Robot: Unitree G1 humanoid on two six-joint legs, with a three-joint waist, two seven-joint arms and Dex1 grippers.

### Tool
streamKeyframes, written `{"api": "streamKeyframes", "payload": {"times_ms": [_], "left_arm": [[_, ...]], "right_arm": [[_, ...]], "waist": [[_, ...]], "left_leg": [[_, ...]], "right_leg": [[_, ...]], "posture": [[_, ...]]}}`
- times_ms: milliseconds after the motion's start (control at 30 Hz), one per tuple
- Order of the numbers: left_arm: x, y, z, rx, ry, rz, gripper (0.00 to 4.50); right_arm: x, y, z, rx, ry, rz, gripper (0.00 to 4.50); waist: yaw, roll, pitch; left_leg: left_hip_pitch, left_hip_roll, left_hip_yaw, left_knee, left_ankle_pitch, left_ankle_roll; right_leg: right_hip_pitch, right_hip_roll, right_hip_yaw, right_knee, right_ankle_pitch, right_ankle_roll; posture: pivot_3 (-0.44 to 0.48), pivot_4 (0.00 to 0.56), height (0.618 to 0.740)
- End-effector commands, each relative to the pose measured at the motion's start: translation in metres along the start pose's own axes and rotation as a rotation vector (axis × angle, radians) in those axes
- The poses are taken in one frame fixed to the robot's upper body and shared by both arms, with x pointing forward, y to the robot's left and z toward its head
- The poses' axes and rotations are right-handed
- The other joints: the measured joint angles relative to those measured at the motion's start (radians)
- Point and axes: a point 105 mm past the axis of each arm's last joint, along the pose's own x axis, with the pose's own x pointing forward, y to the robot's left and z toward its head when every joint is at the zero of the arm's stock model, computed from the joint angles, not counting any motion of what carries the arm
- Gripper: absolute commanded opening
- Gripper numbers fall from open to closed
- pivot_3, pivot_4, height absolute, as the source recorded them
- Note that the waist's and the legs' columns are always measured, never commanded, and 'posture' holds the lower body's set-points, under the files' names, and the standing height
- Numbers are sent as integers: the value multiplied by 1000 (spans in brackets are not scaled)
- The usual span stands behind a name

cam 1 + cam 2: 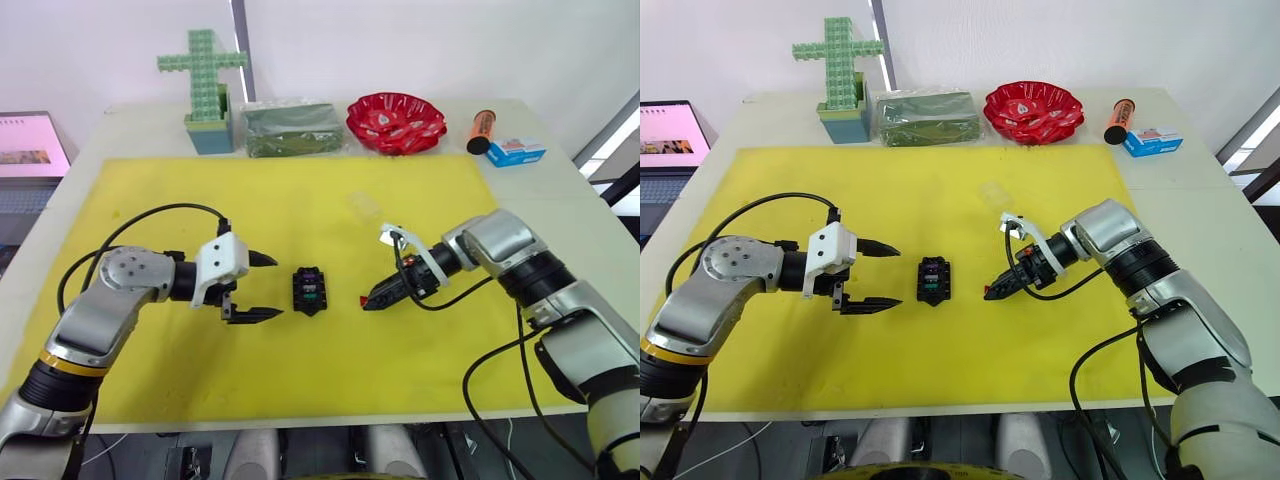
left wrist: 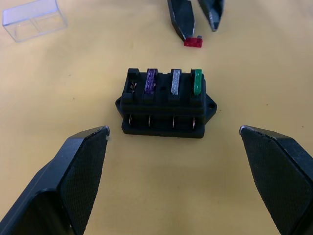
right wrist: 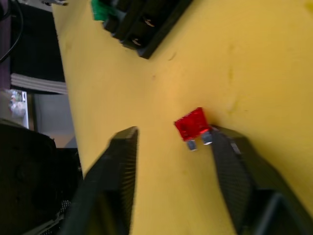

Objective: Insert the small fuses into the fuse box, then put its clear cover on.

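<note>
The fuse box (image 1: 309,290) sits at the centre of the frame in the left eye view, on the yellow mat (image 1: 300,200), between the two grippers. Three of its slots are filled, with the purple fuse (image 2: 151,81), the grey fuse (image 2: 175,81) and the green fuse (image 2: 196,81); the slot at the end next to the purple one is empty. The red fuse (image 3: 193,126) lies flat on the mat just right of the box, its two metal blades touching one finger of the right gripper (image 3: 171,147), whose fingers stand apart around the fuse, not yet closed on it. The left gripper (image 1: 258,287) hovers just left of the box with its fingers wide apart, holding nothing. The clear cover (image 2: 34,18) rests on the mat, up and to the right of the box in the head views, well clear of both grippers.

The step in hand appears to be picking up the red fuse. It would go best if the right gripper closes on the plastic body, leaving the blades free, then turns the fuse so the blades point down into the empty slot. The left gripper could steady the box. The box's long axis runs roughly up and down the frame in the left eye view, slots facing upward
</note>
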Motion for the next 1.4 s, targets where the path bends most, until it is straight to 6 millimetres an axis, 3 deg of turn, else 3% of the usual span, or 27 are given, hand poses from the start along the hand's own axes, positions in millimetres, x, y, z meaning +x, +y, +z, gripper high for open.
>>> {"api": "streamKeyframes", "payload": {"times_ms": [33, 267, 367, 600, 733, 1167, 1400], "left_arm": [[-5, 2, 8, 40, -7, 18, 4500], [-6, 1, 7, 41, -6, 18, 4500], [-5, 0, 7, 41, -6, 17, 4500], [-5, -1, 6, 40, -1, 13, 4500], [-5, -1, 5, 40, 0, 12, 4500], [-4, 0, 5, 43, -2, 7, 4500], [-4, 0, 5, 43, -1, 3, 4500]], "right_arm": [[-1, -3, 1, 10, -5, -7, 1522], [-3, -7, 3, 24, -25, -5, 1522], [-3, -9, 2, 27, -21, -17, 908], [-3, -11, 3, 27, -27, -23, 908], [-4, -12, 3, 28, -30, -26, 42], [-5, -9, 1, 33, -43, -24, 15], [-10, 8, 12, 21, -114, -14, 15]], "waist": [[0, 0, 0], [0, 0, 0], [1, 0, 0], [1, 0, 0], [0, 0, 0], [1, 0, 0], [1, 0, 0]], "left_leg": [[0, 0, 0, 0, 0, 0], [0, 0, 0, 0, 0, 0], [0, 0, 0, 0, 0, 0], [0, 0, 0, 0, 0, 0], [0, 0, 0, 0, 0, 0], [1, 0, 0, 1, 0, 0], [0, 0, 0, 1, 0, 0]], "right_leg": [[0, 0, 0, 0, 0, 0], [0, 0, 0, 0, 0, 0], [0, 0, 0, 0, 0, 0], [1, 0, 0, 0, 0, 0], [1, 0, 0, 0, 0, 0], [1, 0, 0, 1, 0, 0], [1, 0, 0, 1, 0, 0]], "posture": [[0, 150, 740], [0, 150, 740], [0, 150, 740], [0, 150, 740], [0, 150, 740], [0, 150, 740], [0, 150, 740]]}}
